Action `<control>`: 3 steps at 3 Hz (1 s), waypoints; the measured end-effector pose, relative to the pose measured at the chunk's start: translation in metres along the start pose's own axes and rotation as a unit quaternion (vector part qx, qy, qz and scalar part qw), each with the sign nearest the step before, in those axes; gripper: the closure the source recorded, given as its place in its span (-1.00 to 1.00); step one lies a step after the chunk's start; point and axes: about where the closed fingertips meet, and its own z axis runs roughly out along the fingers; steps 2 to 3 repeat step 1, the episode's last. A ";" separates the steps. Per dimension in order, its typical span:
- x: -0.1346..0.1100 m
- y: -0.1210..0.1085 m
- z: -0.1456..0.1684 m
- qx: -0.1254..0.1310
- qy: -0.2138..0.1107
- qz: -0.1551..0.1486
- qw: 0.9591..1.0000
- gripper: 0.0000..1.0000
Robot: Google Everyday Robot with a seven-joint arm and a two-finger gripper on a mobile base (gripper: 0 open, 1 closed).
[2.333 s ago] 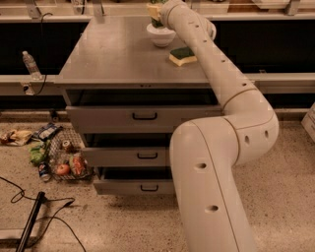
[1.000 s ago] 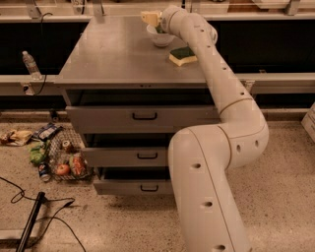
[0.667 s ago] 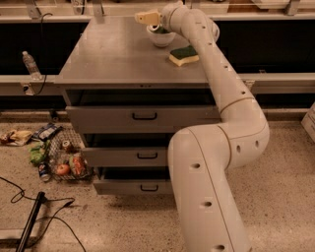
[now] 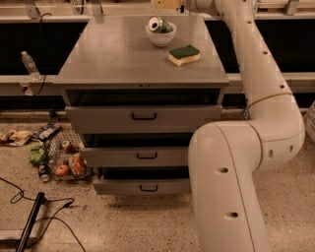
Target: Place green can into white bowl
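Your can (image 4: pixel 160 24) lies on its side inside the bowl (image 4: pixel 161 38), with the silver lid turned to the left and the green body to the right. It rests tilted, I think, because the bowl is narrow at the bottom and the can cannot lie flat there. Nothing holds the can, so I judge the placing as done. The bowl stands near the back edge of the table (image 4: pixel 113 54). The gripper (image 4: pixel 167 4) is above and behind the bowl, at the top edge of the view and apart from the can. You cannot tell if it is spread or pressed together, because it is cut off there. The sponge (image 4: pixel 184 54) lies just in front of the bowl to the right, not touching it, so keep the arm (image 4: pixel 268 98) high when you pull back.
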 end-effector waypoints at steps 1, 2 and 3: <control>0.002 0.001 0.003 0.001 -0.001 0.001 1.000 -1.00; 0.002 0.001 0.003 0.001 -0.001 0.001 1.000 -1.00; 0.002 0.001 0.003 0.001 -0.001 0.001 1.000 -1.00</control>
